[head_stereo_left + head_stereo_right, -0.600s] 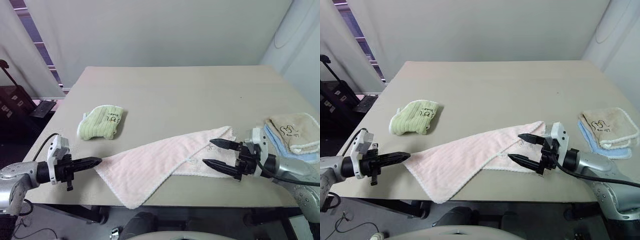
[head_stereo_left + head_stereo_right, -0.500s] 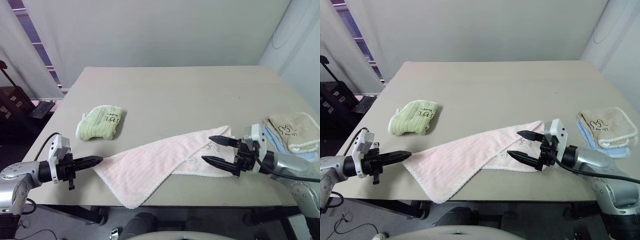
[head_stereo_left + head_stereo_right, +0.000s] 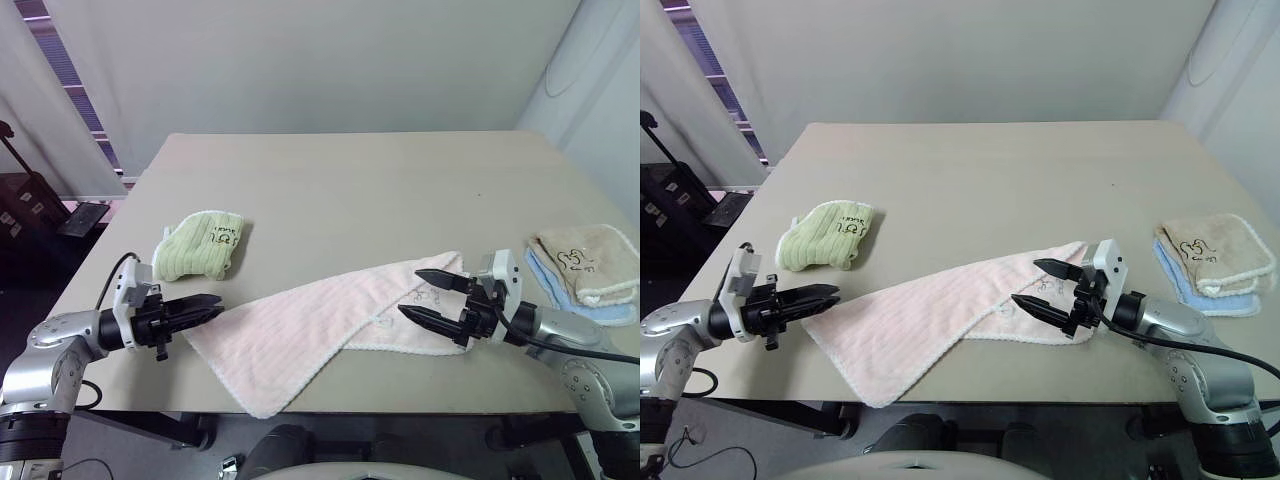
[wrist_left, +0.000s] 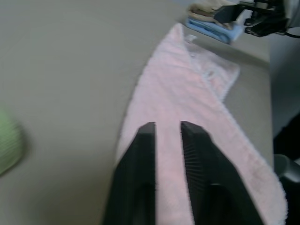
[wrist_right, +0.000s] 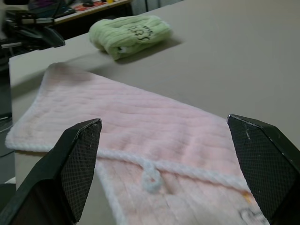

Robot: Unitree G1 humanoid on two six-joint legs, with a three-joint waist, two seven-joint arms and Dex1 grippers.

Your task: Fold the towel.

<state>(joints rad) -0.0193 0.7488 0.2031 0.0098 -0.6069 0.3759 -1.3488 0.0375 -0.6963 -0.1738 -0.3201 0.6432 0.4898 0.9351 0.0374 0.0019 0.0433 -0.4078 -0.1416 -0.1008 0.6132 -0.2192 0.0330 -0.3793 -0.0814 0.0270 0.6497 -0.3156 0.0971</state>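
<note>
The pale pink towel [image 3: 310, 325] lies spread slantwise near the table's front edge, one corner hanging just over that edge. Its right end is doubled over, showing white edging and a small tag [image 5: 151, 177]. My left gripper [image 3: 214, 306] hovers at the towel's left corner, fingers [image 4: 145, 140] a narrow gap apart with nothing between them. Over the towel's right end my right gripper [image 3: 409, 293] stands wide open and empty, one finger [image 5: 82, 145] on either side of the fold.
A light green folded towel [image 3: 203, 248] lies behind my left gripper. A beige towel on a blue one [image 3: 585, 265] is stacked at the table's right edge. The tan table [image 3: 350, 190] stretches bare behind the pink towel.
My left gripper has moved right, onto the towel's left corner, and its fingers have parted a little. The right gripper has edged slightly left and stays open.
</note>
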